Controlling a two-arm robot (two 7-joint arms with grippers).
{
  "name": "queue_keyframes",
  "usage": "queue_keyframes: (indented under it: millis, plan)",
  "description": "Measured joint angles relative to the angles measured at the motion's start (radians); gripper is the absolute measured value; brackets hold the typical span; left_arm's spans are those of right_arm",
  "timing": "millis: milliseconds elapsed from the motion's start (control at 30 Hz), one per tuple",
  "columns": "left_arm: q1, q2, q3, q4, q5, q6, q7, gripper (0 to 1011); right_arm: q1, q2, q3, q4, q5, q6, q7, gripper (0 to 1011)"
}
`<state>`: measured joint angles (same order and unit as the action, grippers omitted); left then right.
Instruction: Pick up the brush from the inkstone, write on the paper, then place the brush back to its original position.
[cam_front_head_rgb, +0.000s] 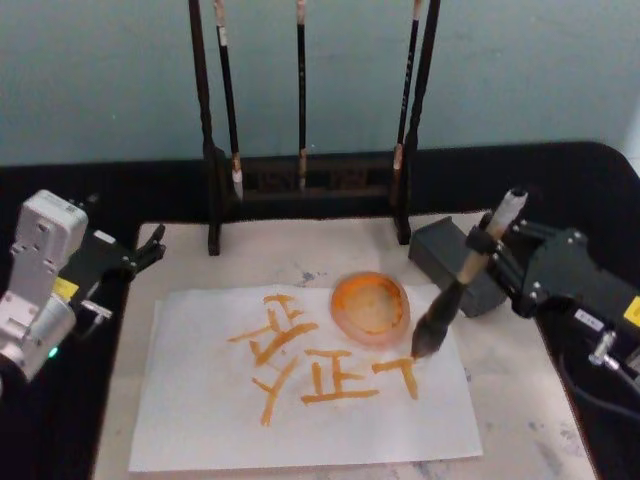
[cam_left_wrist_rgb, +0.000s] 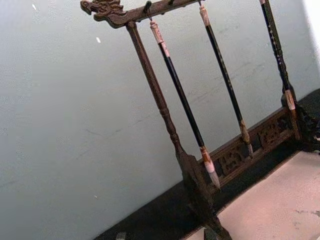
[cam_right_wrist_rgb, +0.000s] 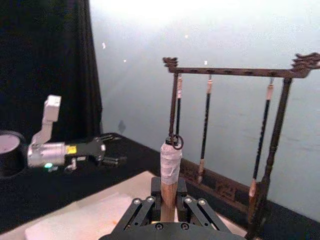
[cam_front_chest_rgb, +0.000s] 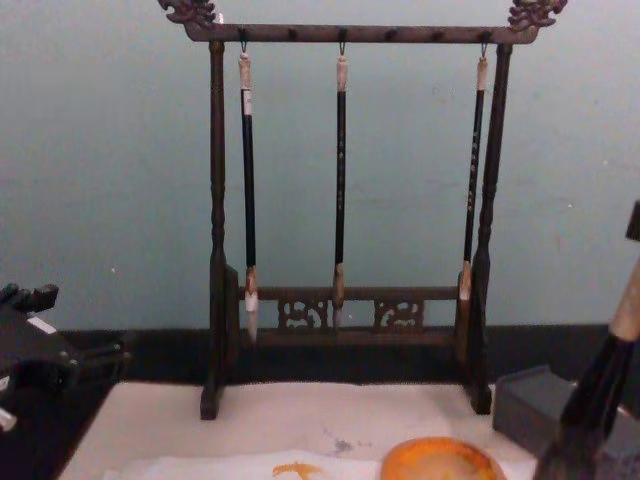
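Note:
My right gripper (cam_front_head_rgb: 487, 243) is shut on the brush (cam_front_head_rgb: 455, 295), holding its pale tan handle. The brush slants down to the left, and its dark tip rests on the paper (cam_front_head_rgb: 200, 420) at an orange stroke. Several orange characters cover this white sheet. In the right wrist view the taped handle (cam_right_wrist_rgb: 170, 170) stands between the closed fingers (cam_right_wrist_rgb: 145, 206). The dark grey inkstone (cam_front_head_rgb: 445, 255) sits just behind the brush, with nothing on it. In the chest view the brush (cam_front_chest_rgb: 600, 390) shows at the right edge beside the inkstone (cam_front_chest_rgb: 530, 405). My left gripper (cam_front_head_rgb: 148, 250) is parked open at the table's left.
An orange dish (cam_front_head_rgb: 370, 305) sits on the paper's far edge, close to the brush tip. A dark wooden rack (cam_front_head_rgb: 300, 185) with three thin hanging brushes stands at the back. A beige felt mat (cam_front_head_rgb: 520, 400) lies under the paper on the black table.

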<state>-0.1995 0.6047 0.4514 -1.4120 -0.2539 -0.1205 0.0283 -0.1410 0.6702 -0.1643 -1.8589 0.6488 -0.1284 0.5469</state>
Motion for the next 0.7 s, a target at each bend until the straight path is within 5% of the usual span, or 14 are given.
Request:
queue_keyframes:
  millis: [300, 700]
  plan:
    - [0.000, 0.000, 0.000, 0.000, 0.000, 0.000, 0.000, 1010, 0.075, -0.048, -0.002, 0.063, 0.086, 0.067, -0.026, 174]
    - [0.000, 0.000, 0.000, 0.000, 0.000, 0.000, 0.000, 1010, 0.212, -0.127, -0.017, 0.207, 0.293, 0.215, -0.082, 174]
